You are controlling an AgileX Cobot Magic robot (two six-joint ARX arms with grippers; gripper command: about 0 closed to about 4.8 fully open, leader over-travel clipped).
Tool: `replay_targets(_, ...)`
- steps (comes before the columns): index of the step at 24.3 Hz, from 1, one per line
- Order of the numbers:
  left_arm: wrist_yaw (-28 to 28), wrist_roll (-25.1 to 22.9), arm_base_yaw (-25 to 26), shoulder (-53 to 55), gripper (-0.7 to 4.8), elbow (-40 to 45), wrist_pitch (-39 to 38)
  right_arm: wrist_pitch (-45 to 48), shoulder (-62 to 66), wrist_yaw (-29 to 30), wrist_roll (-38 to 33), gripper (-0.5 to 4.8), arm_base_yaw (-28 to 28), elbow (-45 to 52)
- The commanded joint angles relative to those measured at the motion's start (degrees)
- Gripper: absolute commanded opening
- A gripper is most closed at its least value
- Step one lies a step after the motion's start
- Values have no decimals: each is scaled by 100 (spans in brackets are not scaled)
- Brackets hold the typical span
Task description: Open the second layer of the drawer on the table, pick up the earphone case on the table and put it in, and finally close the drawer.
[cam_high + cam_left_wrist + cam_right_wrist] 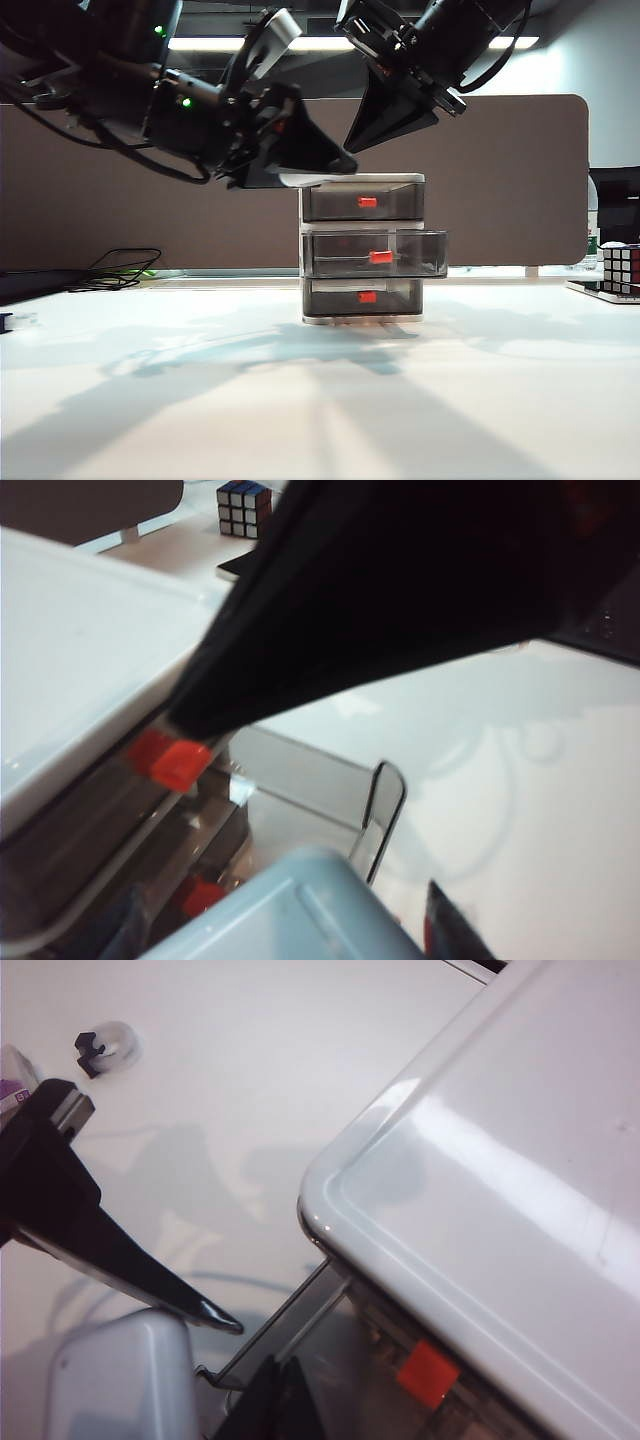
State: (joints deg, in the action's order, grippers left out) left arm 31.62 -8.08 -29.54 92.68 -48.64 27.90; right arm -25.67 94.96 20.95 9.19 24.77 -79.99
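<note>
Earphone case (300,180), one small white oblong, is sitting clamped between the left gripper's (315,172) fingers, hanging just above the top left corner of the drawer (362,245). One drawer unit is standing mid-table (320,400) with three grey layers, each bearing one red-orange tab. Only the second layer (375,253) is standing pulled out toward the near side; the top and bottom ones are sitting flush. Two grippers are showing: the right gripper (385,125) is hovering above the unit's top, right of the left one, holding nothing, though how wide its fingers are standing I cannot tell. One puzzle cube (620,268) is resting at the far right.
</note>
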Motion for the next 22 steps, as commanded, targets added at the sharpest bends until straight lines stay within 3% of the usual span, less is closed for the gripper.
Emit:
replay_targets(1, -584, -7, -177, -13, 214, -20, 315, -28, -63, 87, -17, -2, 2, -28)
replay_targets(8, -715, 138, -313, 251, 210, -155, 446, -35, -74, 127, -20, -2, 2, -28)
replay_targets(16, -1368, 149, -693, 629, 209, -271, 562, 540, -77, -66, -20, -2, 2, -31)
replay_targets(22, -1510, 149, -710, 638, 209, -271, 566, 1274, 26, -844, -17, -3, -17, -31)
